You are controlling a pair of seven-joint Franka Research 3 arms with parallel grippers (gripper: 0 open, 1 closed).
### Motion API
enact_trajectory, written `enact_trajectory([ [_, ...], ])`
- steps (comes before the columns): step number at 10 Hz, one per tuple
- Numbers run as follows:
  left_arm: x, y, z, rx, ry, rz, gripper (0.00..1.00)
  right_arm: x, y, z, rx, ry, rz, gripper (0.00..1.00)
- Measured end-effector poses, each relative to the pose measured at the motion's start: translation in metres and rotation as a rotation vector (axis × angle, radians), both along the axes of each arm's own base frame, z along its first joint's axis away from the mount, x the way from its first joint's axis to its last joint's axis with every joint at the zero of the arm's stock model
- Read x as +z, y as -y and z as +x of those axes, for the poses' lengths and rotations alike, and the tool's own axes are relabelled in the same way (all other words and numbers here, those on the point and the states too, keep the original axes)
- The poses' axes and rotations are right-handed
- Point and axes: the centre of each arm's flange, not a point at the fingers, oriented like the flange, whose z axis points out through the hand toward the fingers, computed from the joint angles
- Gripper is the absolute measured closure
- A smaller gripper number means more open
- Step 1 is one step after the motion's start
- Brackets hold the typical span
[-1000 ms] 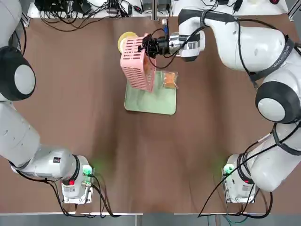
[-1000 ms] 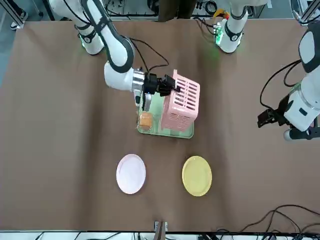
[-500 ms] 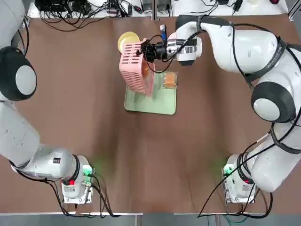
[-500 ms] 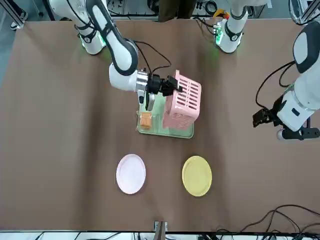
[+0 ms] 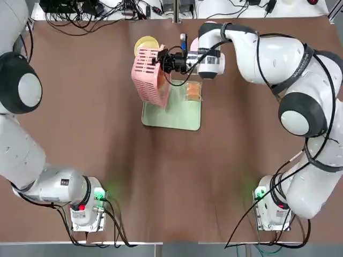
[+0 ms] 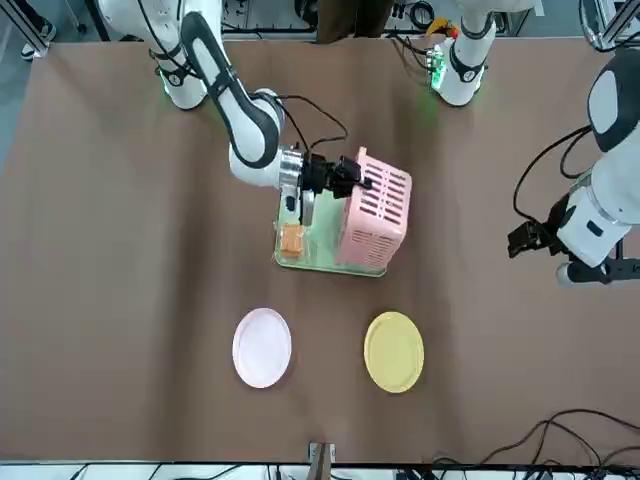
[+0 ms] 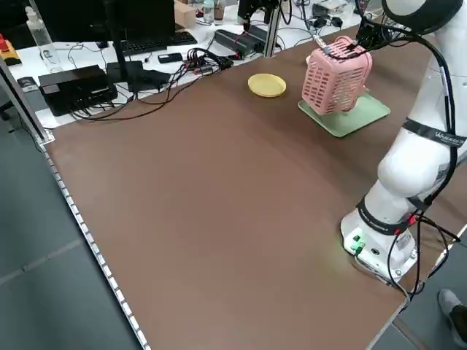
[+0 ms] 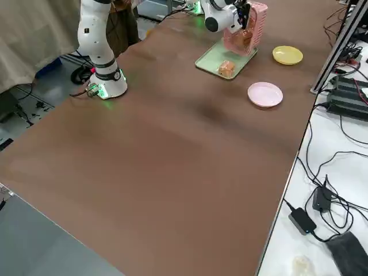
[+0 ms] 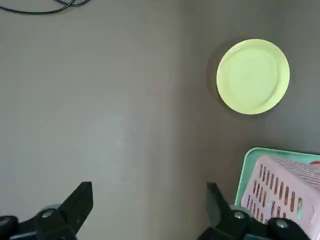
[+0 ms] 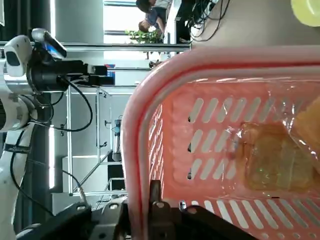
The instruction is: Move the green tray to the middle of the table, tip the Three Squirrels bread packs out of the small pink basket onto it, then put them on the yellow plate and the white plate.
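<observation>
While clamped in the right gripper [image 5: 161, 60], small pink basket [image 5: 148, 75] further upended over green tray [image 5: 177, 113].

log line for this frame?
right gripper: shut on basket rim, tipped over tray | one pack on tray | left gripper: open, idle

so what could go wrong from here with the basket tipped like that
The right hand grips only the rim of the small pink basket, tilted over the green tray, so it might slip or twist. At least one bread pack still sits inside against the lattice wall and may snag. The basket leans near the tray's edge, so packs could land on the table rather than beside the bread pack on the tray.
</observation>
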Motion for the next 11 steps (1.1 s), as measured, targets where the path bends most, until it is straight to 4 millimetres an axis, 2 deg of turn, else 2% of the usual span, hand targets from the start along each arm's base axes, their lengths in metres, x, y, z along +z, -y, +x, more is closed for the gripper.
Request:
enact_trajectory([
  [2,0.0,0.001,0.0,-0.001,0.0,0.0,0.0,0.001,-0.005,-0.002,0.008,0.022,0.059,0.93],
  [6,-0.005,0.003,0.001,-0.004,-0.008,0.0,0.0,-0.027,-0.011,-0.007,0.05,0.026,0.134,0.93],
  [11,-0.01,0.012,0.002,-0.018,-0.015,0.0,0.0,-0.048,0.003,-0.016,0.077,0.048,0.228,0.93],
])
